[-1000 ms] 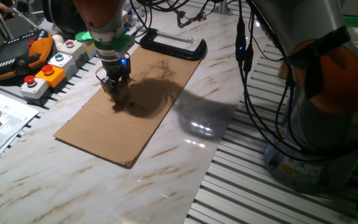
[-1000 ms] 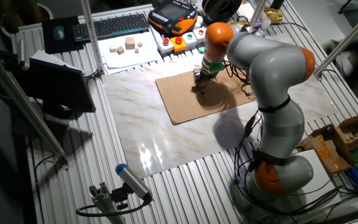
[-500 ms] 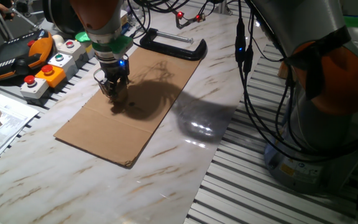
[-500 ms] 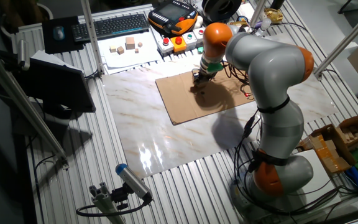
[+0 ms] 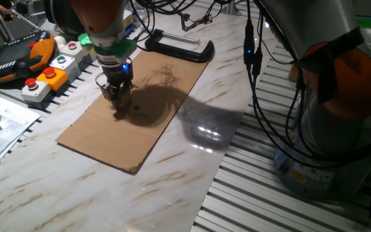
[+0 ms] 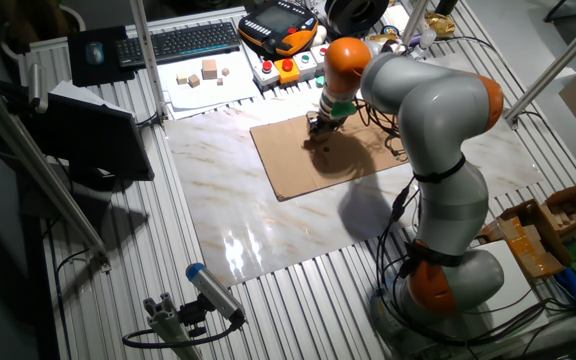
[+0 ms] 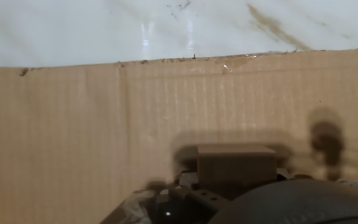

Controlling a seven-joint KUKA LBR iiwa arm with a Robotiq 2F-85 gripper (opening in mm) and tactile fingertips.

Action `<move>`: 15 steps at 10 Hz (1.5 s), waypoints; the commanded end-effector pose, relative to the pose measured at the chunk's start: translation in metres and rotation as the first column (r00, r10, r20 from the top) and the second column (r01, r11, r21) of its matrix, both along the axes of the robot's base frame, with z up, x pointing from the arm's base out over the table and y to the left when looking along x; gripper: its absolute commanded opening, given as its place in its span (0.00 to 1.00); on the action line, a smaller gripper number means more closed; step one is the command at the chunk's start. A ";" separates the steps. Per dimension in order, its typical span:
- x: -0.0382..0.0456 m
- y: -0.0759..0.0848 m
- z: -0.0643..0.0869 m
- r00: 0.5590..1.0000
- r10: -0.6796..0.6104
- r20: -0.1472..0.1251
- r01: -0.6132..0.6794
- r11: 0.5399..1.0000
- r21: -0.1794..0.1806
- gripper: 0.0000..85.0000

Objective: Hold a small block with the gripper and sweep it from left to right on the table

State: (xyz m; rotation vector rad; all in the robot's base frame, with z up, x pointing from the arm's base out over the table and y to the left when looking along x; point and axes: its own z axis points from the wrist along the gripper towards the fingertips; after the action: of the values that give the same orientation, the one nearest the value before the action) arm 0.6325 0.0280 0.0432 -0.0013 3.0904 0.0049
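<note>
- The block [image 7: 236, 163] hung just above the cardboard [image 5: 140, 103], pinched in the gripper [image 5: 116, 96].
- It looked light, stiff and wooden; flat side faces suited the grip.
- The cardboard's edge lay just ahead, with open table [image 5: 172, 187] beyond; a clamp [image 5: 179, 46] lay at the far end.

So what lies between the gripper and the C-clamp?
Only bare cardboard sheet between the gripper and the C-clamp, seen in one fixed view.

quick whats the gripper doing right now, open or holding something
Gripper: closed on the small block, low over the cardboard sheet.
</note>
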 end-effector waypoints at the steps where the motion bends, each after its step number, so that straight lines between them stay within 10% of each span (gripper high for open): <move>1: -0.0001 0.000 -0.001 1.000 0.000 0.000 0.000 1.000 0.005 0.01; 15: 0.0001 0.008 -0.002 1.000 -0.010 0.000 0.010 1.000 0.007 0.01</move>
State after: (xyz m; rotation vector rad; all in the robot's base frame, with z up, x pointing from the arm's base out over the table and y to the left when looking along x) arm 0.6327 0.0366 0.0416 0.0130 3.0904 0.0152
